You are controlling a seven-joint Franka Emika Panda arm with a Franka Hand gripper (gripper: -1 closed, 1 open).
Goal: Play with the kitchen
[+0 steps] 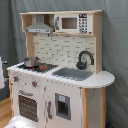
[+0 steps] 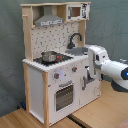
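The kitchen fills both exterior views — white fronts, light-wood frame, standing on a wood floor against a grey curtain. In the second exterior view the arm reaches in from the second exterior view's right, and the claw hangs off it, pointing sideways right up against the kitchen's front, at the cabinet door under the sink. It is released, though the fingers blur into the white door.

Above the claw sits the grey sink with its black faucet curling over it. Off to the claw's side, toward the second exterior view's left, are the knobs and below them the oven door with its handle. Up and further that way is the hob, red rings showing, and a small metal pot stands on it. A white tiled backsplash rises behind the counter. High over everything, the hood and the microwave share the top shelf.

In the first exterior view the arm barely shows — only the claw at the left edge and something white at the bottom edge, too blurred to name.
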